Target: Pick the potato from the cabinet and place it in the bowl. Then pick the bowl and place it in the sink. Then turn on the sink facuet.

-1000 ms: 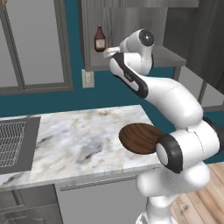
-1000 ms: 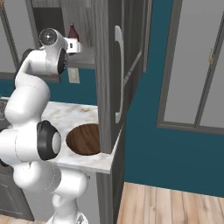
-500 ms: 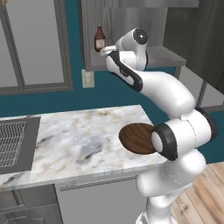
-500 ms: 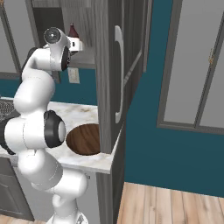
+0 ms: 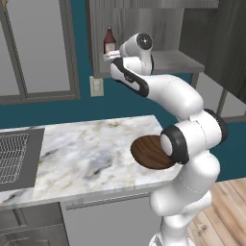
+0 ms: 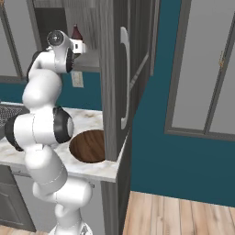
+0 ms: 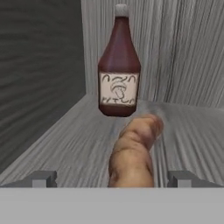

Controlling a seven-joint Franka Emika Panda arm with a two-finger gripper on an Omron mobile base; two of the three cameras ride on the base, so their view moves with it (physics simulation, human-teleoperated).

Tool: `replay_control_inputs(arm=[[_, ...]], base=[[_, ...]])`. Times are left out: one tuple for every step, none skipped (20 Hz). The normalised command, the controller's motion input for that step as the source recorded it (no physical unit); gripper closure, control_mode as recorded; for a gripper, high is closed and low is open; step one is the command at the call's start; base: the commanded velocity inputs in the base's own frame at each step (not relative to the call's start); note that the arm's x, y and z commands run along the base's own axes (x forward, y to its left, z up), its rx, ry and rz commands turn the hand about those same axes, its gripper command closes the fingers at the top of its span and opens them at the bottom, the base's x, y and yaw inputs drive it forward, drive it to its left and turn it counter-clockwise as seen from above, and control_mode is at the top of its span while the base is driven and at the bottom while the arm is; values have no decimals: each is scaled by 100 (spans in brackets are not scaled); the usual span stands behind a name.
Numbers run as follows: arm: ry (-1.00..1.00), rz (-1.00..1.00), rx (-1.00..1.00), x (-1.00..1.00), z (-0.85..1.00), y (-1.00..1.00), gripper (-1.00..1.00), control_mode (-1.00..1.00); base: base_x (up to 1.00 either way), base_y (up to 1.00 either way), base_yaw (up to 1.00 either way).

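The tan-brown potato (image 7: 133, 148) lies on the pale shelf of the grey wood-grain cabinet (image 5: 139, 24). My gripper (image 7: 113, 179) is open, its two fingertips (image 7: 41, 178) standing either side of the potato's near end without touching it. From the left base view the gripper (image 5: 111, 55) reaches into the cabinet at shelf height. The dark wooden bowl (image 5: 146, 153) sits on the marble counter below, partly hidden by my arm, and the bowl (image 6: 89, 146) is empty. The sink (image 5: 14, 158) with its mesh rack lies at the counter's left end. The sink faucet is out of view.
A dark red-brown bottle (image 7: 119, 70) with a white label stands upright on the shelf just behind the potato, also bottle (image 5: 109, 41). The open cabinet door (image 6: 121, 69) hangs over the counter's right edge. A wall socket (image 5: 96, 86) sits under the cabinet.
The hand has moved left and slightly up, deeper into the cabinet toward the bottle. Bowl and bottle have not moved.
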Motion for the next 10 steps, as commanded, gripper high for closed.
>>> replay_control_inputs(arm=[[0, 0, 0, 30, 0, 0, -100, -100], [0, 0, 0, 28, 0, 0, -100, -100], [0, 0, 0, 28, 0, 0, -100, -100], [0, 0, 0, 28, -1, 0, -100, -100], [0, 0, 0, 25, -7, 0, -100, -100], [0, 0, 0, 22, -7, 0, -100, -100], [0, 0, 0, 18, -9, 0, -100, -100], [0, 0, 0, 16, -13, 0, -100, -100], [0, 0, 0, 13, -14, 0, -100, -100], [0, 0, 0, 10, -15, 0, -100, -100]], base=[[0, 0, 0], [0, 0, 0], [0, 0, 0], [0, 0, 0], [0, 0, 0], [0, 0, 0], [0, 0, 0], [0, 0, 0], [0, 0, 0], [0, 0, 0]])
